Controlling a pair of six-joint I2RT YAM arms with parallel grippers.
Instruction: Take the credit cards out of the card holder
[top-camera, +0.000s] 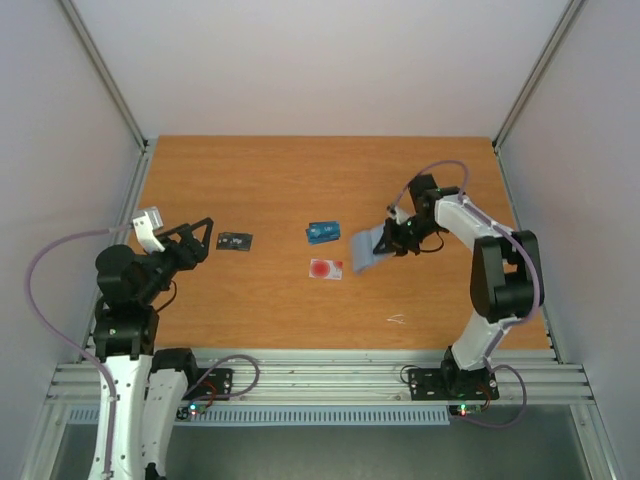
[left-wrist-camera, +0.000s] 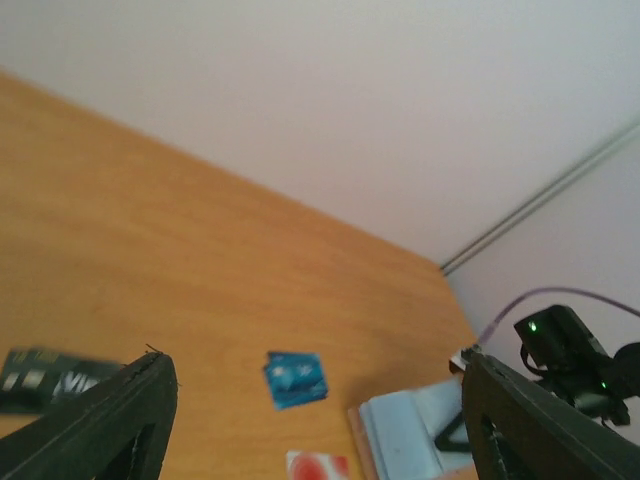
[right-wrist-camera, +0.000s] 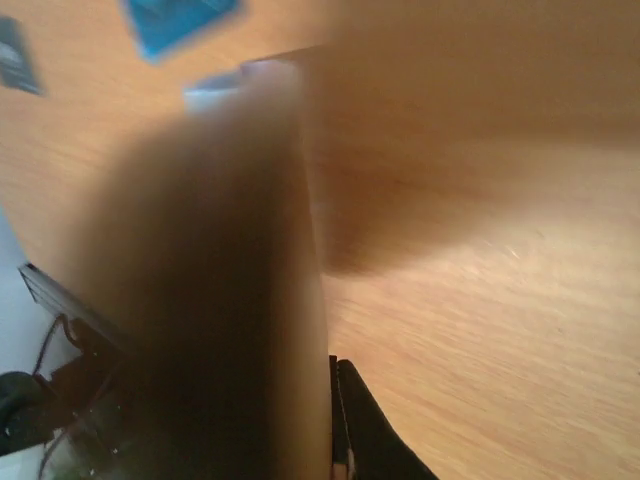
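right jaws clamped on card holder (top-camera: 368, 248) edge | left jaws apart | blue card (top-camera: 322, 232), white card (top-camera: 326, 268), dark card (top-camera: 235, 241) lie on worktop (top-camera: 250, 310) | risk: thin edge grip slips (card holder drops onto white card)

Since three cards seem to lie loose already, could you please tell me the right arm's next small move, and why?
Probably set the folding card holder, light blue inside, down and open the right gripper clamping it: the bright blue card, the white red-marked card and the dark card all lie on the wooden table.
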